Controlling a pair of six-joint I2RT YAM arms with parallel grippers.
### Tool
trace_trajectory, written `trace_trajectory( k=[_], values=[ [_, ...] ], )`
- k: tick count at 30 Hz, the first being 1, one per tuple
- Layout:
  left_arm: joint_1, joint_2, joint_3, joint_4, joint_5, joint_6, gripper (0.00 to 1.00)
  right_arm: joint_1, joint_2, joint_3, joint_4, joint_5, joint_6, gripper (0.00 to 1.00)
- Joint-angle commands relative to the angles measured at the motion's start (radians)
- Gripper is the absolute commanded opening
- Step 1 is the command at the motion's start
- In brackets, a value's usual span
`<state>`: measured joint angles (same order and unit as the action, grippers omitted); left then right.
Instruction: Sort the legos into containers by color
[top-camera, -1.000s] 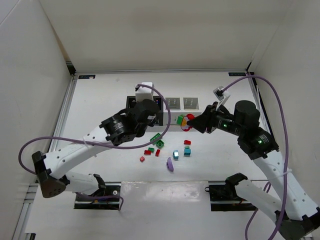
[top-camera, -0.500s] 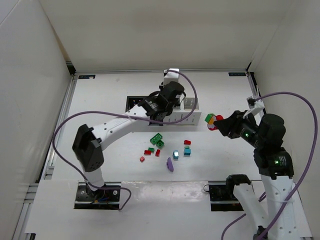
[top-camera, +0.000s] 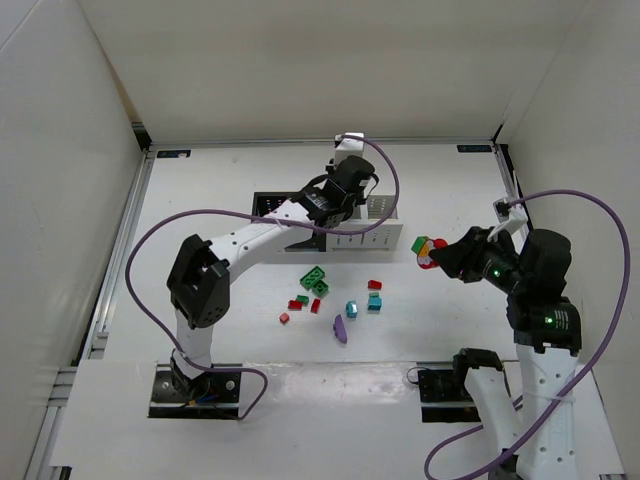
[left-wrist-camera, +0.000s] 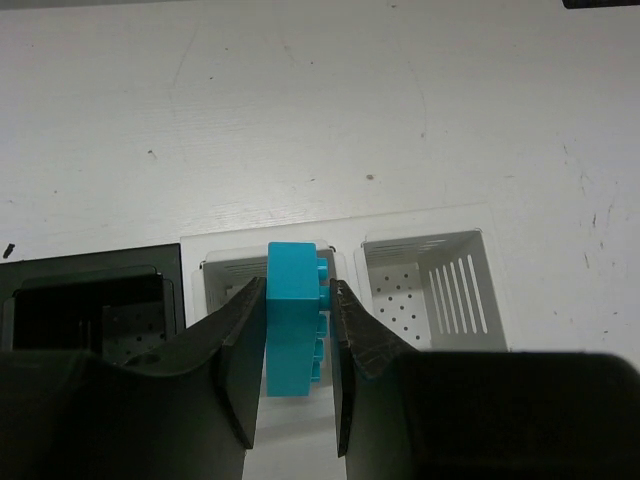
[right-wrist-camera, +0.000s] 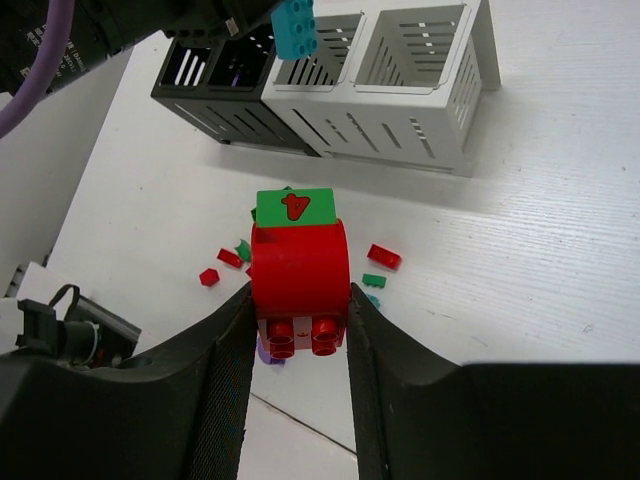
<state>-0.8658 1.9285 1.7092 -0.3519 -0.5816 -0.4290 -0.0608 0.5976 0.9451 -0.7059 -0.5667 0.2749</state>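
Two gripped: teal brick (left-wrist-camera: 293, 320), red brick (right-wrist-camera: 298, 270)

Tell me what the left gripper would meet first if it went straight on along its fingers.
Probably the white bin beside the black bin: the left gripper, shut on a teal brick, points into its open top. Depth is unclear.

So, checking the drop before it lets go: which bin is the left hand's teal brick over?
The white bin beside the black ones. The teal brick in the left hand hangs over it, while the outer white bin stands clear alongside.
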Motion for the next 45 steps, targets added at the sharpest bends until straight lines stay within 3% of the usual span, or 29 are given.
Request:
trace_trajectory(
  k=[1, 7, 14, 20, 30, 37, 42, 43, 45],
  values=[
    [0.005, -0.023, 0.018, 0.019, 0.028, 0.003, 0.0, 0.016, 0.005, 0.017, 0.005, 0.031, -0.031, 0.0],
    [0.008, -0.013, 0.01, 0.019, 0.014, -0.034, 0.0, -0.007, 0.013, 0.014, 0.011, 0.004, -0.025, 0.0],
    [0.065, -0.129, -0.051, 0.085, -0.027, 0.006, 0.0, 0.013, 0.018, 0.009, 0.008, 0.011, -0.034, 0.0],
    [0.123, -0.177, -0.123, 0.1, -0.008, 0.022, 0.0, 0.059, 0.022, 0.017, -0.006, 0.096, -0.052, 0.0],
    [0.091, -0.103, -0.048, 0.099, 0.103, 0.026, 0.0, 0.053, 0.034, 0.02, -0.023, 0.116, -0.063, 0.0],
    [0.065, -0.059, -0.036, 0.077, 0.108, 0.006, 0.01, 0.087, 0.033, 0.017, -0.02, 0.151, -0.071, 0.0],
    [0.063, -0.048, -0.037, 0.05, 0.106, -0.019, 0.21, 0.107, 0.03, 0.02, -0.029, 0.179, -0.078, 0.0],
    [0.062, -0.045, -0.036, 0.038, 0.115, -0.019, 0.3, 0.108, 0.028, 0.018, -0.03, 0.186, -0.075, 0.0],
    [0.062, -0.046, -0.03, 0.03, 0.12, -0.02, 0.35, 0.115, 0.03, 0.02, -0.032, 0.186, -0.077, 0.0]
  ],
)
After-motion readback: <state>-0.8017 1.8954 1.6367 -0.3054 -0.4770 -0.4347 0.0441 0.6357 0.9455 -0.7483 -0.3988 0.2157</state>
